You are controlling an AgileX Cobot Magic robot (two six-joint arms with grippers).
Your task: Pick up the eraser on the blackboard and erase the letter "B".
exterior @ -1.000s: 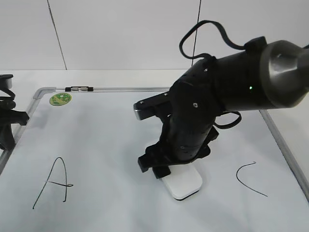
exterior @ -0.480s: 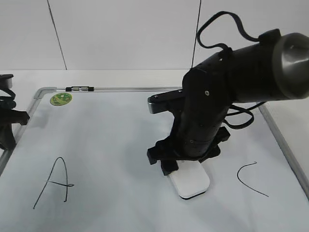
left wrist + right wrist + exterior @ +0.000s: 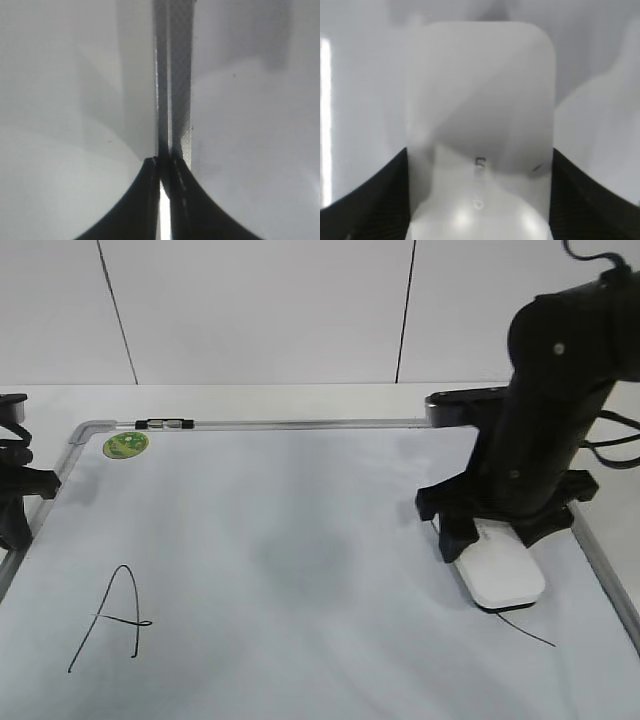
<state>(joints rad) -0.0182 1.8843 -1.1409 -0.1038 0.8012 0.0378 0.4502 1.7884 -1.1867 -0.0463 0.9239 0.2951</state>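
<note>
The white eraser point(image 3: 505, 577) is above the blackboard point(image 3: 280, 540) at the right, held by my right gripper point(image 3: 500, 528), which is shut on its sides. In the right wrist view the eraser point(image 3: 480, 100) fills the space between the two jaws of the right gripper point(image 3: 479, 155). No letter "B" shows anywhere on the board. The black "A" point(image 3: 112, 618) is at the lower left. Only the lower tail of the "C" point(image 3: 530, 633) shows beside the eraser. My left gripper point(image 3: 15, 502) is shut and empty at the board's left edge point(image 3: 172, 100).
A green round sticker point(image 3: 126, 445) and a small black-and-silver clip point(image 3: 165, 424) sit at the board's top left. The grey frame point(image 3: 600, 570) runs close to the right of the eraser. A white wall stands behind the table.
My right arm has lifted the eraser and carried it from the board's middle to the right, over the upper part of the "C". The left arm has not moved.
</note>
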